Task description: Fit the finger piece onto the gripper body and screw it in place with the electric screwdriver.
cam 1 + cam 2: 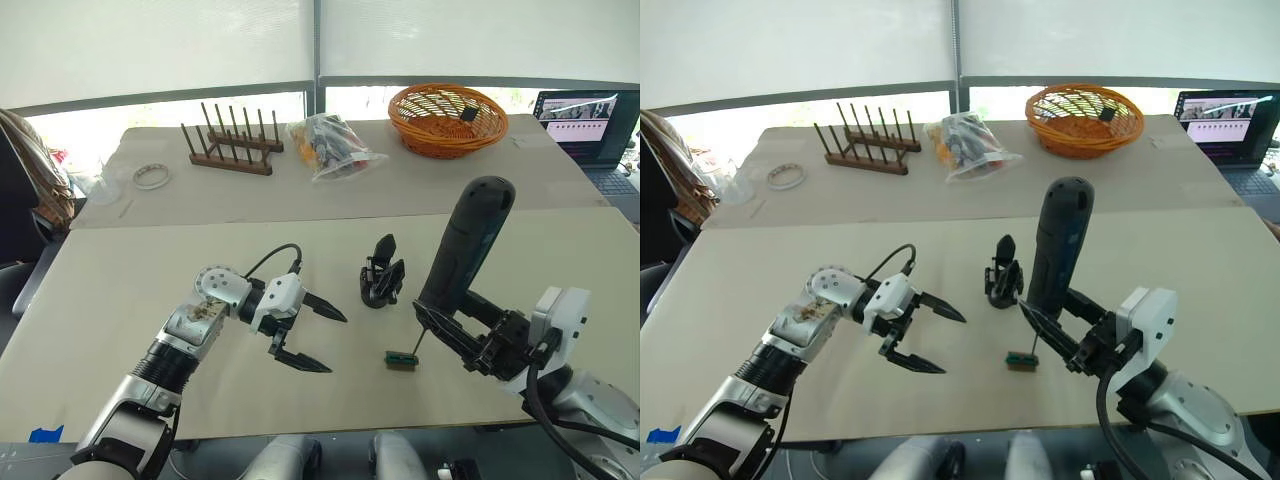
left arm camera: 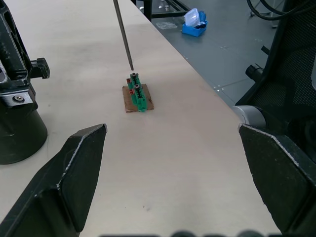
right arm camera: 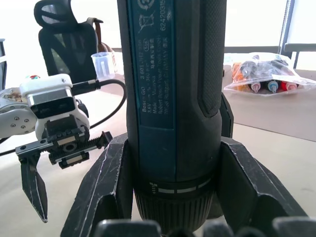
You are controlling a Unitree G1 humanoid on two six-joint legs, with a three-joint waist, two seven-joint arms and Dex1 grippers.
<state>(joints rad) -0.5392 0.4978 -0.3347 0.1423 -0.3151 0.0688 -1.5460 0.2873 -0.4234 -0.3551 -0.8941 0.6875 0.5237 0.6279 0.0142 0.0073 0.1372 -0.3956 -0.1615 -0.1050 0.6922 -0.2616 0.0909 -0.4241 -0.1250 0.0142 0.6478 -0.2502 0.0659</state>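
Far left of the table: a roll of tape point(image 1: 151, 176), then a wooden peg rack point(image 1: 229, 143), a clear bag of markers point(image 1: 330, 146), an orange wicker basket point(image 1: 446, 118) and a laptop point(image 1: 588, 118) at the far right edge. Nearer, the left gripper point(image 1: 316, 335) hovers just above the tabletop, fingers spread wide apart and holding nothing. Right of it stands the gripper body point(image 1: 382, 274), upright on its round base with a black pointed finger sticking up; whether that finger is the finger piece already fitted cannot be told, and no loose finger piece lies on the table. Near and just right of the body sits a small green screw holder point(image 1: 401, 359) on a brown pad. The right gripper point(image 1: 1058, 322) is clamped around the electric screwdriver point(image 1: 467, 246), held nearly upright, its thin bit point(image 2: 123, 35) pointing down with the tip just at a screw in the holder. Judgement: picking up a screw looks to be the step in hand; driving it into the body remains.
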